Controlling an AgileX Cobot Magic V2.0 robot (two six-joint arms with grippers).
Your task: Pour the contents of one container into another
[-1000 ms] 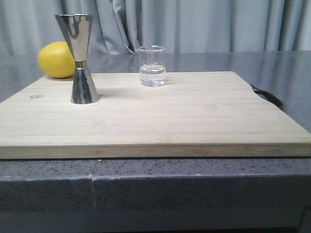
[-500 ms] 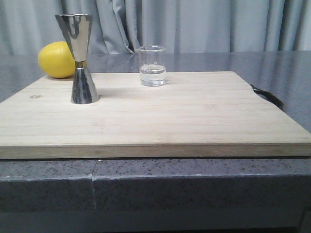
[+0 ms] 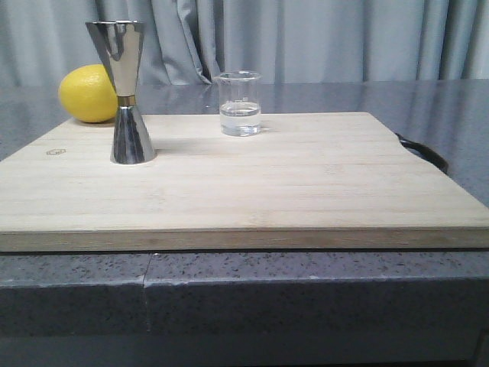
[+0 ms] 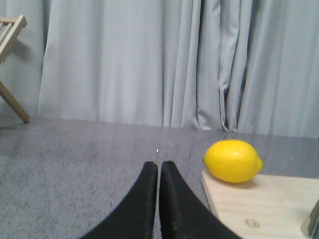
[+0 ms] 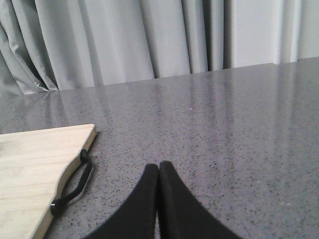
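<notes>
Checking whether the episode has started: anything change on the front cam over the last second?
No visible change. The beaker, holding some clear liquid, and the jigger stand upright and apart on the cutting board, the lemon on its far left corner. Neither tool is in the front view; both wrist views show them shut, holding nothing.

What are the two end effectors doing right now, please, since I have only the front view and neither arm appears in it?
Observer: The left end effector is shut and empty, its fingertips pressed together above the bare counter.
Operator: Is it close to the board?
Observer: It sits off the board's corner, on the side where the lemon rests.
Operator: And the right one?
Observer: The right end effector is also shut and empty, over the counter beyond the board's black strap handle. Neither the beaker nor the jigger is touched.
</notes>
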